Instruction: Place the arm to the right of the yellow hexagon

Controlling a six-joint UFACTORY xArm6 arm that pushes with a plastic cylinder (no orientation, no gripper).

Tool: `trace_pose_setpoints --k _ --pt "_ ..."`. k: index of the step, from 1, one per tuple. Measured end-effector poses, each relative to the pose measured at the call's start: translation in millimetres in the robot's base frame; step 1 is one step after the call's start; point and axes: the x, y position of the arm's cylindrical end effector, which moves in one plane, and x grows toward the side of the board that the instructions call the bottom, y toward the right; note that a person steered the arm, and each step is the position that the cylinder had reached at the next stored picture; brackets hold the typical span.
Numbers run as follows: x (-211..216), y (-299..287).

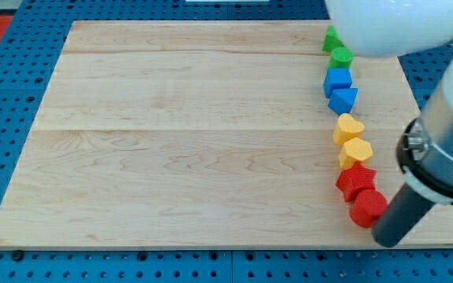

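Note:
The yellow hexagon (356, 151) lies near the board's right edge, in a column of blocks. A yellow heart (348, 127) sits just above it and a red star (356, 181) just below it. My dark rod comes in from the view's right, and my tip (384, 237) rests near the board's bottom right corner. It is right beside a red round block (367, 207), at that block's lower right. My tip is well below the yellow hexagon and slightly to its right.
Higher in the column are a blue triangle (343, 98), a blue cube (337, 79) and two green blocks (341, 56) (333, 38); the upper green one is partly hidden by the white arm body (392, 23). The wooden board (187, 134) lies on a blue pegboard.

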Motion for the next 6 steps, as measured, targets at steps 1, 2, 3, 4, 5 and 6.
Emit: trace_pose_setpoints --k 1,2,3,4,5,6 --pt "-13 41" --pt "-90 55" --pt "-121 36" --pt "-122 25" --pt "-110 33" --pt "-75 29"
